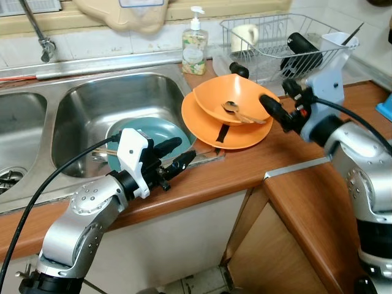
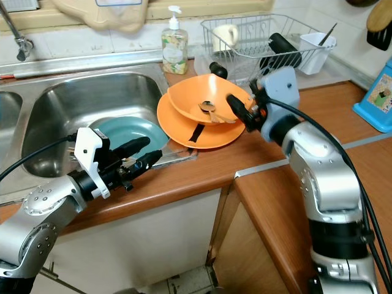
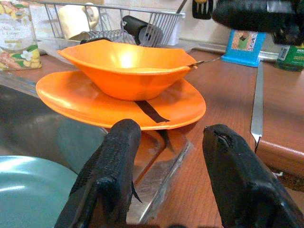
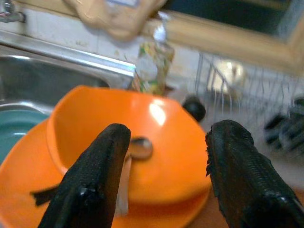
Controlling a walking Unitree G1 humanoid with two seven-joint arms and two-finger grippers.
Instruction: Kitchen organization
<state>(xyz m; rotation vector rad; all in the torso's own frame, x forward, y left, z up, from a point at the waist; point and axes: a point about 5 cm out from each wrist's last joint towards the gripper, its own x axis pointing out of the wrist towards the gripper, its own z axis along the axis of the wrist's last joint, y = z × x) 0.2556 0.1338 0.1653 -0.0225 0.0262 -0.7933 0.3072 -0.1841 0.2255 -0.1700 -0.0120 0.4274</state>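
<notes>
Just ahead of the right gripper, whose two black fingers stand spread apart with nothing between them, an orange bowl sits on an orange plate on the wooden counter. A spoon lies inside the bowl, its head below and beyond the right gripper's fingertips. A dark strip lies across the plate's near edge. Beyond the right gripper, past the bowl, a soap bottle stands against the tiled wall, and a wire dish rack holds a pale mug, a black item and a white utensil cup.

Lower down, the left gripper hovers at the front rim of the steel sink, its fingers parted and empty. Under and just behind its fingers a teal plate rests in the sink basin. Straight ahead of the left gripper, the orange plate overhangs the sink's edge, with the bowl stacked on it. Further off past that stack, in the left wrist view, a blue box stands on the counter near the wall. A tap rises behind the sink, well away from both grippers.
</notes>
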